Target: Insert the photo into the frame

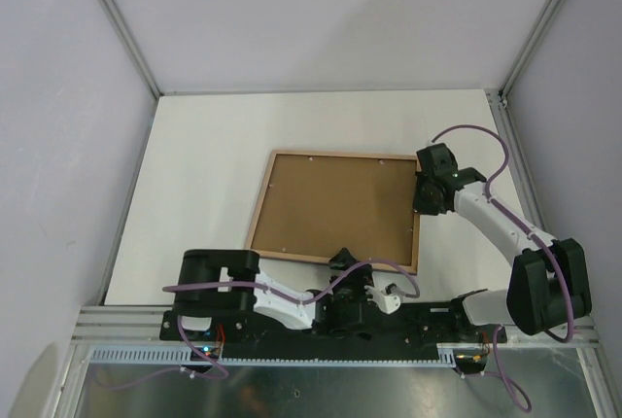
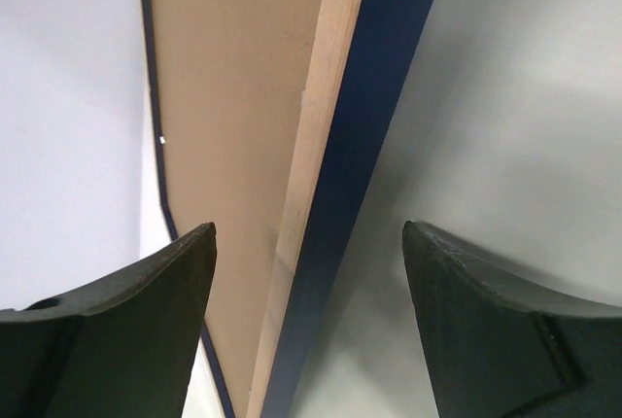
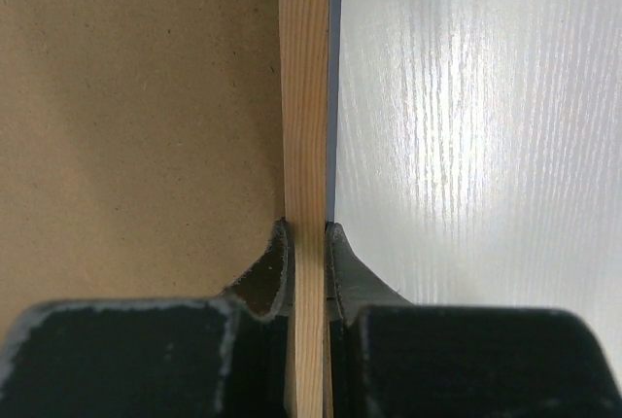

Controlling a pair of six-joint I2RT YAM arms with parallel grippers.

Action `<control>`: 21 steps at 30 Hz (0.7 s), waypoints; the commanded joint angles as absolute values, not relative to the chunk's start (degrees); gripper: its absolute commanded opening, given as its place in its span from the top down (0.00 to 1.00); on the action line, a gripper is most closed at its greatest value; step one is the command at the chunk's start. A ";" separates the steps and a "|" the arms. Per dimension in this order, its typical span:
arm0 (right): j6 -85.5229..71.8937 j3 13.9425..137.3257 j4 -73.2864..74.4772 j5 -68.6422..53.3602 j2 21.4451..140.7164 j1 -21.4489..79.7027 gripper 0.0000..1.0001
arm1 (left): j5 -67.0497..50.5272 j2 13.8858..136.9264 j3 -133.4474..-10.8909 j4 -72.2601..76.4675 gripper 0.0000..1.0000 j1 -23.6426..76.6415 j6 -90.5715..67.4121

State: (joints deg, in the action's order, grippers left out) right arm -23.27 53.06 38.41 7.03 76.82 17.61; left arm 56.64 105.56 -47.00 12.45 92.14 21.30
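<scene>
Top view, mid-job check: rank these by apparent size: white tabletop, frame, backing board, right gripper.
1. white tabletop
2. frame
3. backing board, only marginally smaller, since it fills the frame
4. right gripper, smallest, though raised nearer the camera

this looks like a robotics lab test cell, not a lived-in room: a bare white worktop (image 1: pixel 214 146) is boxed in by plain pale wall panels (image 1: pixel 321 10) held in aluminium posts (image 1: pixel 117 19). two robot arms, the left arm (image 1: pixel 222 268) and the right arm (image 1: pixel 491 214), are bolted to a slotted aluminium rail (image 1: pixel 126 319) at the near edge, with a toothed grey cable duct (image 1: pixel 292 355) and sheet metal (image 1: pixel 321 394) just below it. loose purple cables (image 1: pixel 470 127) loop along the arms under flat, even light.
</scene>
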 commanded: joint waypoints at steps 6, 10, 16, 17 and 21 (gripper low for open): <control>-23.02 57.57 38.12 4.44 73.62 17.40 1.00 | 65.11 109.04 -42.76 37.60 0.21 91.37 34.80; -22.66 57.69 38.28 4.01 73.66 17.35 1.00 | 65.26 110.41 -40.78 46.96 0.22 90.12 40.57; -21.98 57.61 38.16 3.31 74.05 17.10 1.00 | 65.48 113.66 -39.08 64.08 0.35 88.95 53.11; -21.93 57.59 38.19 3.24 74.07 17.03 1.00 | 65.57 114.31 -38.92 66.80 0.38 88.86 55.12; -21.72 57.68 38.24 2.83 73.88 16.78 1.00 | 65.97 118.04 -38.40 81.85 0.50 88.51 66.00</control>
State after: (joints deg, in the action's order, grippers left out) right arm -22.20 54.30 39.35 6.44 76.27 16.99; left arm 63.51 115.81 -38.76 59.72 89.34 53.56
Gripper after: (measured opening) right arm 0.080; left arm 0.547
